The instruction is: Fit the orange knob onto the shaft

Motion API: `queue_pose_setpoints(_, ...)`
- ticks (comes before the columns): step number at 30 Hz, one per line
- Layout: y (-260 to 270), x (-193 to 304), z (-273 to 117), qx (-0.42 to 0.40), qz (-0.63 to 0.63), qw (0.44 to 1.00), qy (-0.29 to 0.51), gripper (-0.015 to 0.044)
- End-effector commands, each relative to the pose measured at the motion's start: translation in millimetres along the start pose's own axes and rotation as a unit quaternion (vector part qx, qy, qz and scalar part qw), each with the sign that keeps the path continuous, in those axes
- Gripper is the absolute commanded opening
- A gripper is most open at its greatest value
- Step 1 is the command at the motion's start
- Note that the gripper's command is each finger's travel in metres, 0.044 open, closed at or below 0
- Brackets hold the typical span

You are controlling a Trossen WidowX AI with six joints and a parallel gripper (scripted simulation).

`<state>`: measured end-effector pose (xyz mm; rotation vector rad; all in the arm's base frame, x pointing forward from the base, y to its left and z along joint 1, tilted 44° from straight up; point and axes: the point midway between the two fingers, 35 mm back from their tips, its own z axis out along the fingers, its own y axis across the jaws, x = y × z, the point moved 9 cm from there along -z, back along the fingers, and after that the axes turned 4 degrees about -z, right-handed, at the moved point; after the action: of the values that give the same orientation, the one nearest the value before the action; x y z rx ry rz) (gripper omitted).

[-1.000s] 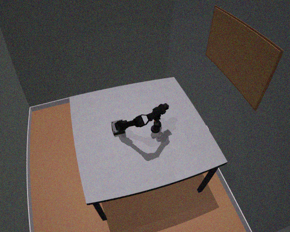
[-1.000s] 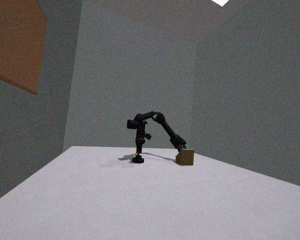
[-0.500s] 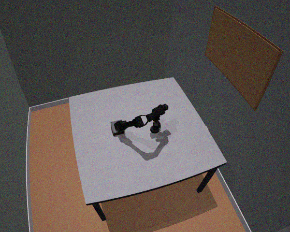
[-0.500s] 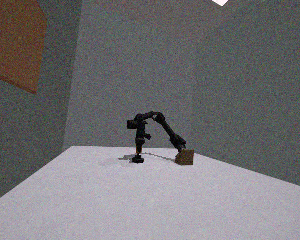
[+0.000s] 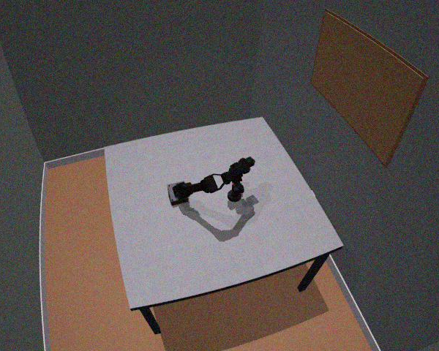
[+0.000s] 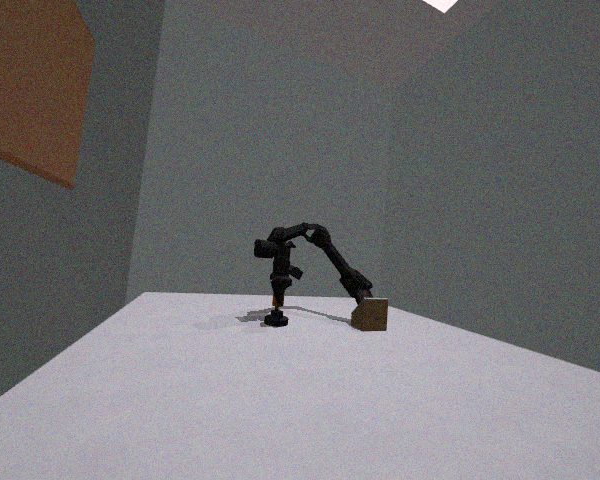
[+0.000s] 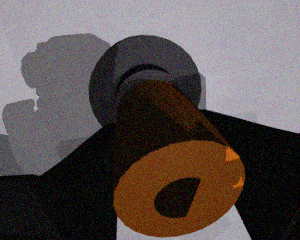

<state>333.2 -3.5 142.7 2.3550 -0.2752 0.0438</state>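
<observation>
Gripper: pointing down, gripping the knob
Knob: sitting between the fingers above the pedestal, D-hole showing in the wrist view
Pedestal: standing on the table

"What's around us?" "Dull grey-green walls, and an orange-brown floor with a pale skirting along it."

"And there?" "A brown panel on the wall, a pale surface on dark legs, and a bright white patch overhead."
</observation>
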Motion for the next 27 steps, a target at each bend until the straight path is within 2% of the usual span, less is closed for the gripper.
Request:
queue_pose_setpoints(1,-1.7,1.1,-1.8,0.0,-0.057,0.998,0.003,0.0)
queue_pose_setpoints(27,-0.2,-0.2,2.5,0.0,-0.078,0.997,0.003,0.0)
